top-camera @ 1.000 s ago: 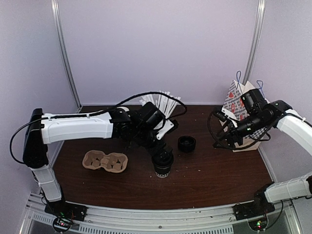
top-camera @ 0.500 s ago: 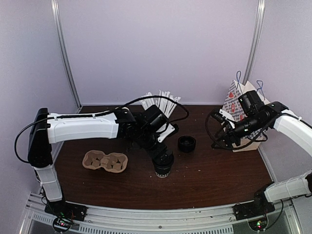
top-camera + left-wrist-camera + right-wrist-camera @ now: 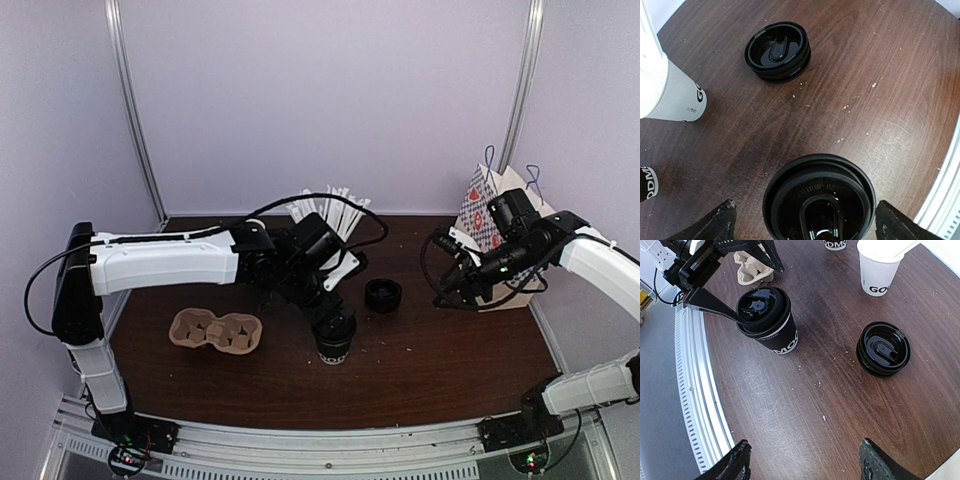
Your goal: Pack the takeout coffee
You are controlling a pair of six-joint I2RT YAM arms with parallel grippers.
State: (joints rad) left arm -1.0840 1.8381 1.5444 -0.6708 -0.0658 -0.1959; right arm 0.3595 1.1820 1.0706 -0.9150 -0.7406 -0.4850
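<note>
The step in hand looks like the approach to the grasp. The takeout coffee (image 3: 767, 320) is standing upright on the tabletop (image 3: 430, 370), at the centre of the top view and just right of the cardboard carrier (image 3: 215, 331). Its black lid is already sitting on it.

The left end effector (image 3: 807, 222) is hovering over the cup with its fingers spread wide, one on each side of the lid. In the left wrist view neither is touching it, and it is gripping nothing. The right end effector (image 3: 807, 467) is hanging at the right of the top view, in front of the patterned paper bag (image 3: 482, 205). Its fingers are also wide apart and empty.

As a judgement, the next move is calling for the left fingers to drop below the lid's rim and close on the cup's body. Squeezing the lid itself could pop it off. After that the cup needs carrying upright to the carrier or the bag; which one comes first cannot be told from here.

Readable writing:
- The cup's side is showing white letters "MOO" in the right wrist view, cut off by the curve.
- Its lid is carrying raised lettering that seems to read "CAUTION HOT".
- The white cup (image 3: 880, 270) at the upper right of that view is showing "GOO".
- A black cup (image 3: 835, 244) at the top edge is showing "ODMO".

A stack of black lids (image 3: 883, 349) is lying apart, to the right of the coffee, with no legible text.
</note>
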